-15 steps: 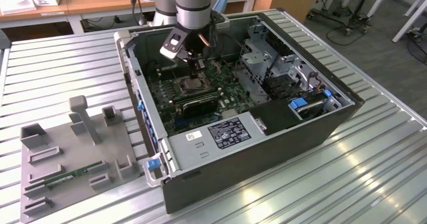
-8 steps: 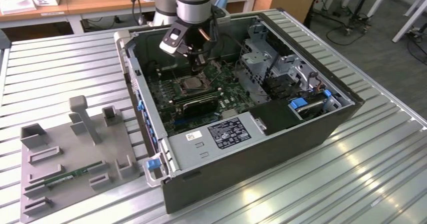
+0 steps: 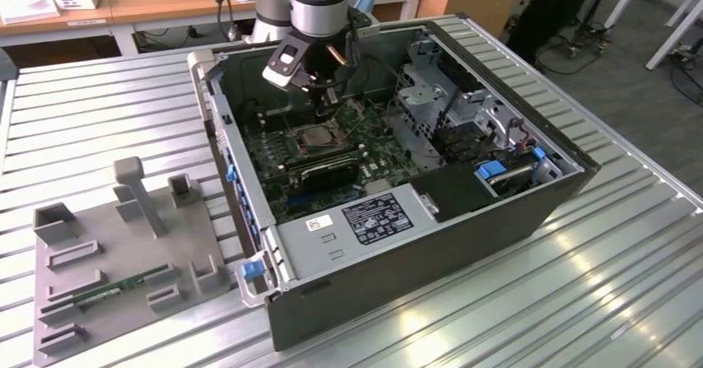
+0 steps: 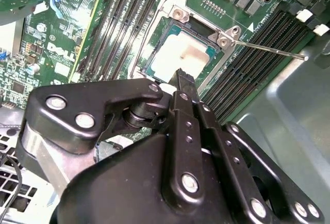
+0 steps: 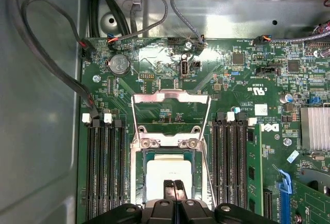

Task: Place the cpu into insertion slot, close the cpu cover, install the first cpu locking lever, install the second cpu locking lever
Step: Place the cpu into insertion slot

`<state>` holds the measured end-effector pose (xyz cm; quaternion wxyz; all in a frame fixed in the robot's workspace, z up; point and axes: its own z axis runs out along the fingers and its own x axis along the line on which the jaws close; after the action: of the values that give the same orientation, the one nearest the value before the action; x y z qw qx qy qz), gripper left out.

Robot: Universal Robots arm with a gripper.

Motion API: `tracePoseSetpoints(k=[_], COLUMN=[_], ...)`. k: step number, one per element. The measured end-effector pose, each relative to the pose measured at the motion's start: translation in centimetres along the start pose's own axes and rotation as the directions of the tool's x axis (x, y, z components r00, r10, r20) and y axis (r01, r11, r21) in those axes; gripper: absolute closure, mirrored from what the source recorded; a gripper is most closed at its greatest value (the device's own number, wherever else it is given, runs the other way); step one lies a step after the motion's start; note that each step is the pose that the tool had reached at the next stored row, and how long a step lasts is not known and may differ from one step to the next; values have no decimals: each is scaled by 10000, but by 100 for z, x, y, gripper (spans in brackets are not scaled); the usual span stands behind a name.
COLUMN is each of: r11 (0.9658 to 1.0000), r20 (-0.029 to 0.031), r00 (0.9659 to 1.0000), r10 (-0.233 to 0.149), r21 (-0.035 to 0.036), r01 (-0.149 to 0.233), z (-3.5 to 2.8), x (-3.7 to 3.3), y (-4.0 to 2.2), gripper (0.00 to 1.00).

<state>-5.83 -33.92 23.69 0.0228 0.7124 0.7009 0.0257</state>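
As we hover just above the cpu (image 5: 167, 175), fingers (image 5: 168, 189) pressed together on nothing, cpu seated in the insertion slot (image 5: 137, 177), cpu cover (image 5: 171, 97) standing open beside the cpu.

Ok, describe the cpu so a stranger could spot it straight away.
Look inside the open computer case, at the green motherboard. Between its two banks of long black memory slots lies the cpu, a small pale-silver square, the only plain metal face there.
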Motion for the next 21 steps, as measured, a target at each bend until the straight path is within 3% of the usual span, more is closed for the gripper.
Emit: tracePoseSetpoints(k=[21], r11=[10000], r20=[0], r00=[10000], r10=[0], r21=[28], r01=[0], z=[-43], x=[0], y=[15], gripper=[89])
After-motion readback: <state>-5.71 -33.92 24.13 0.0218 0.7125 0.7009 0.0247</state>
